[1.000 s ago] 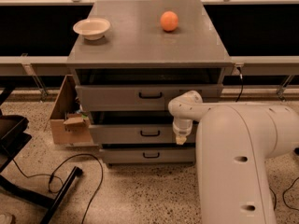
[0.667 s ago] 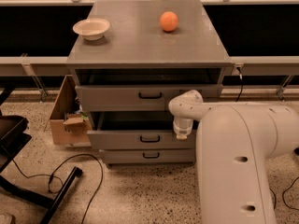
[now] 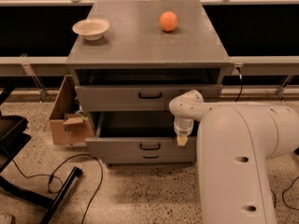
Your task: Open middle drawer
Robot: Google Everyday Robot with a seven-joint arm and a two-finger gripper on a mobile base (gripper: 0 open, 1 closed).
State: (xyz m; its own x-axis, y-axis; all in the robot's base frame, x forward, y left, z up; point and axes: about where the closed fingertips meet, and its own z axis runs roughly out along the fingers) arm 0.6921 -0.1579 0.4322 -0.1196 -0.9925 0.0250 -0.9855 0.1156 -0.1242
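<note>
The grey cabinet (image 3: 145, 45) has three drawers. The middle drawer (image 3: 121, 149), flat grey with a small black bar handle (image 3: 149, 146), is pulled out well past the drawer above, and its dark interior (image 3: 135, 125) shows. My gripper (image 3: 181, 139) points down at the right end of that drawer's front top edge, on the end of my white arm (image 3: 243, 157). The top drawer (image 3: 117, 98) stands slightly out. The bottom drawer is mostly hidden under the middle front; only its handle (image 3: 150, 157) shows.
A white bowl (image 3: 91, 28) and an orange (image 3: 168, 21) sit on the cabinet top. An open cardboard box (image 3: 65, 120) stands left of the cabinet. Black cables (image 3: 70, 169) and a black chair base (image 3: 32, 192) lie on the floor at the left.
The middle drawer has slid out toward the camera. My gripper has stayed where it was.
</note>
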